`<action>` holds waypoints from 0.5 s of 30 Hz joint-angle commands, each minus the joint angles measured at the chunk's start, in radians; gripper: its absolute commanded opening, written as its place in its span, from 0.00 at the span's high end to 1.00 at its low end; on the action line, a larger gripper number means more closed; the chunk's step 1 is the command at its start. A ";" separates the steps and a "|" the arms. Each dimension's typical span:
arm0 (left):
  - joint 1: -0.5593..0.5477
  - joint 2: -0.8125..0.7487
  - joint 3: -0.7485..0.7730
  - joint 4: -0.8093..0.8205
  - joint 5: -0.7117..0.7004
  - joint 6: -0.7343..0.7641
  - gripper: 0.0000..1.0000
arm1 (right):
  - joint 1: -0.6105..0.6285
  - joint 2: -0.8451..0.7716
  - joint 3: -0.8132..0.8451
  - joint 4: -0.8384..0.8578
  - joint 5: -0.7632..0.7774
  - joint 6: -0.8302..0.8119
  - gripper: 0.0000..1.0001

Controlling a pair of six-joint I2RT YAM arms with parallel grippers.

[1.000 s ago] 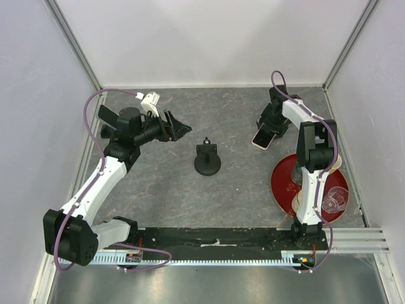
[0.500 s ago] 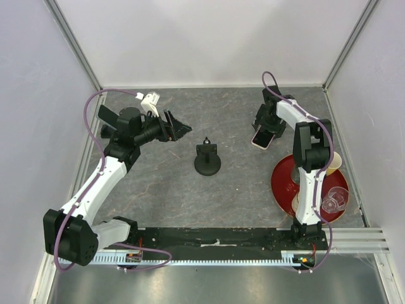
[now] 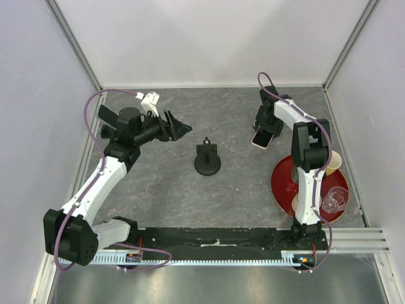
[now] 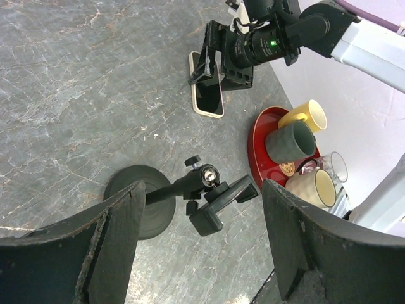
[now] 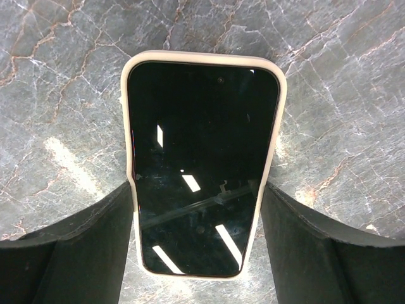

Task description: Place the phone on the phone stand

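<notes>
The phone point(image 3: 261, 138) lies flat and screen-up on the grey table at the right rear, its pale rim around a black screen point(image 5: 202, 158). My right gripper point(image 5: 197, 190) points down over it, one finger against each long edge, shut on the phone; the left wrist view shows that gripper point(image 4: 210, 68) over the phone point(image 4: 207, 96). The black phone stand point(image 3: 207, 159) stands mid-table on a round base, its clamp point(image 4: 218, 199) empty. Left of the stand hovers my left gripper point(image 3: 183, 128), open and empty, its two fingers framing the stand from above in its own view point(image 4: 201, 189).
A red tray point(image 3: 279, 183) at the right front holds several cups: a yellow mug point(image 4: 307, 114), a dark mug point(image 4: 290, 140), a cream mug point(image 4: 313, 187) and a clear glass point(image 3: 334, 201). White walls enclose the table on three sides.
The right wrist has shifted slightly left and back over the phone, and its fingers have come in against the phone's edges. The left arm, stand and phone have not moved.
</notes>
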 commanded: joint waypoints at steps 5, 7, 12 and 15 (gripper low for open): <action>0.007 0.006 -0.003 0.051 0.018 -0.028 0.20 | 0.050 -0.063 -0.033 0.092 -0.009 -0.018 1.00; 0.008 0.008 -0.004 0.051 0.018 -0.029 0.20 | 0.062 -0.119 -0.056 0.135 0.004 -0.018 1.00; 0.011 0.027 -0.006 0.053 0.016 -0.029 0.20 | 0.092 -0.345 -0.325 0.521 0.007 -0.014 1.00; 0.014 0.049 -0.009 0.061 0.030 -0.039 0.20 | 0.127 -0.533 -0.631 0.946 0.014 -0.013 1.00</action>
